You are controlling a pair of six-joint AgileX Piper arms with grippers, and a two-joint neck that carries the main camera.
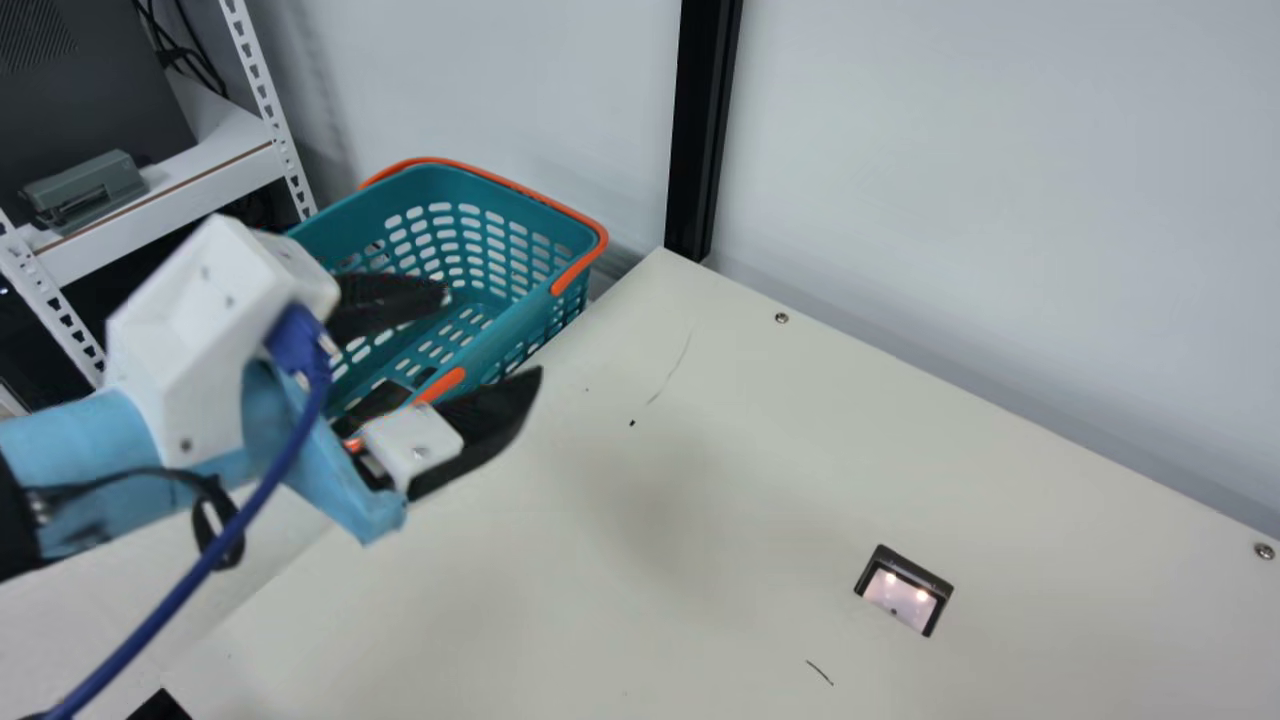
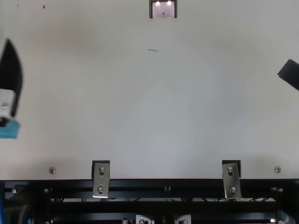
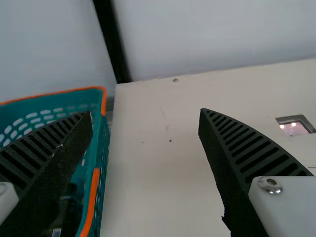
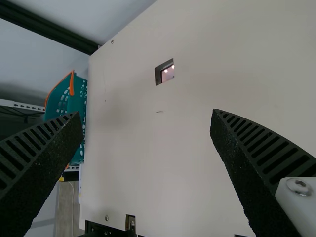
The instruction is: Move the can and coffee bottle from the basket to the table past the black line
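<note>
In the main view the teal basket (image 1: 548, 322) with orange handles stands beyond the table's far left edge. Dark items (image 1: 378, 403) lie low in it; whether they are the can or the coffee bottle I cannot tell. My left gripper (image 1: 493, 332), open and with nothing between its fingers, hangs over the basket's near side and the table edge. The left wrist view has the left gripper (image 3: 145, 112) with one finger across the basket (image 3: 102, 163). At the top view's right edge is part of my right gripper (image 2: 290, 74); in its wrist view the right gripper (image 4: 147, 113) is open and empty.
The cream table (image 1: 620, 540) bears a short black line (image 1: 820, 672) near a framed rectangular cut-out (image 1: 903, 590). A black post (image 1: 703, 130) and a pale wall stand behind the table. A white shelf rack (image 1: 170, 185) is left of the basket.
</note>
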